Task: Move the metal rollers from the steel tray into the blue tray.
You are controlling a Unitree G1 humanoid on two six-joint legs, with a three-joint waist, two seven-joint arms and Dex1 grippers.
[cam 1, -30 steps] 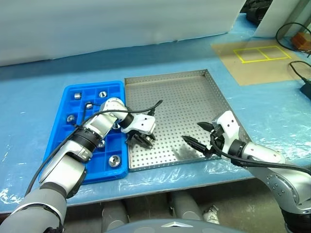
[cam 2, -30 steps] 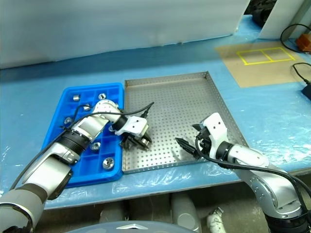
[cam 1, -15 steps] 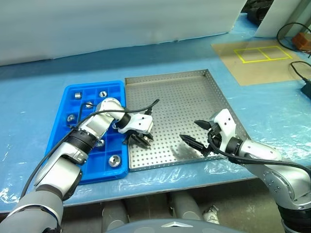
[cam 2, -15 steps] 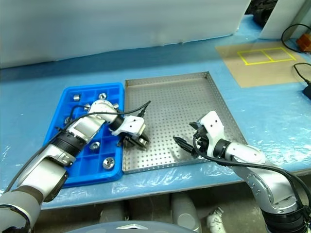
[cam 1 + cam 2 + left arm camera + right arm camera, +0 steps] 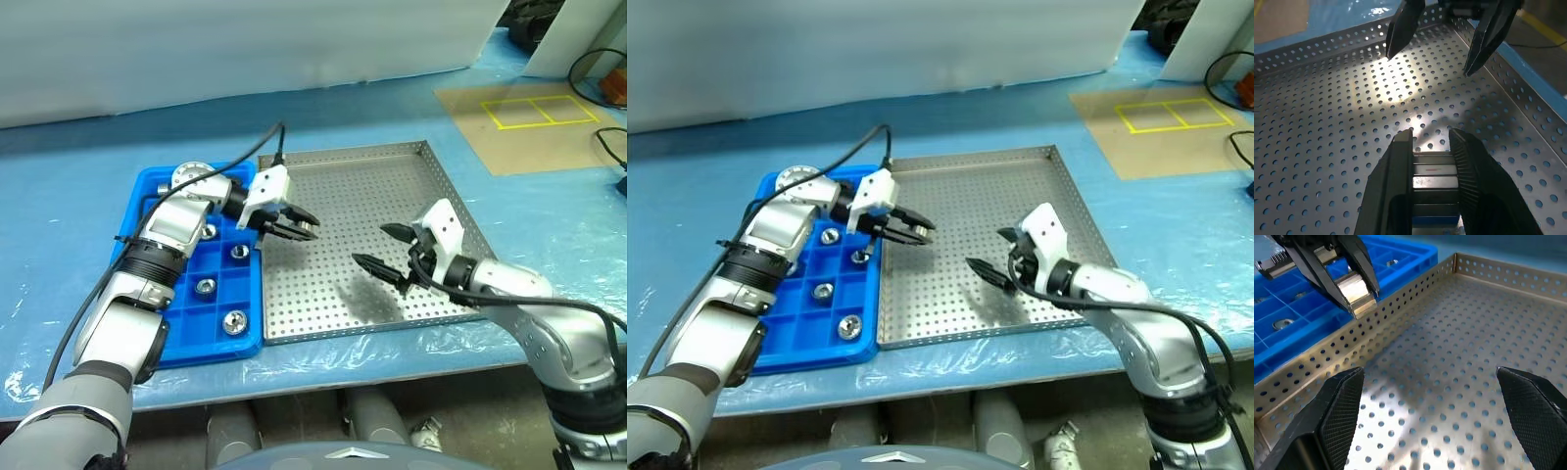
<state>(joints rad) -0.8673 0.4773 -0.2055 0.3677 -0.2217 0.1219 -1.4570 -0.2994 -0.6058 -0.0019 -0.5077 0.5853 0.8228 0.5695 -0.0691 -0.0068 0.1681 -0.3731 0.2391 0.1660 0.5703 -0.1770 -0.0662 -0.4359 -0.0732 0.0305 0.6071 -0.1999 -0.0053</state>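
My left gripper (image 5: 306, 228) is shut on a short shiny metal roller (image 5: 1357, 294), also seen as the roller (image 5: 1433, 175) between its fingers. It hangs above the left edge of the steel tray (image 5: 377, 181), beside the blue tray (image 5: 149, 186), pointing right. Several metal rollers sit in the blue tray's compartments, among them one (image 5: 233, 320) near the front and another (image 5: 205, 286) behind it. Over the right half of the steel tray my right gripper (image 5: 369, 245) stands open with nothing in it, facing the left one.
A pale blue plastic sheet (image 5: 78, 176) covers the table. A brown board with a yellow taped rectangle (image 5: 534, 110) lies at the back right, with black cables (image 5: 598, 73) beyond it. A white wall panel (image 5: 245, 39) stands behind the trays.
My left gripper has lifted from the steel tray's floor with the roller and turned to point right. The right gripper has risen a little and moved inward, still open.
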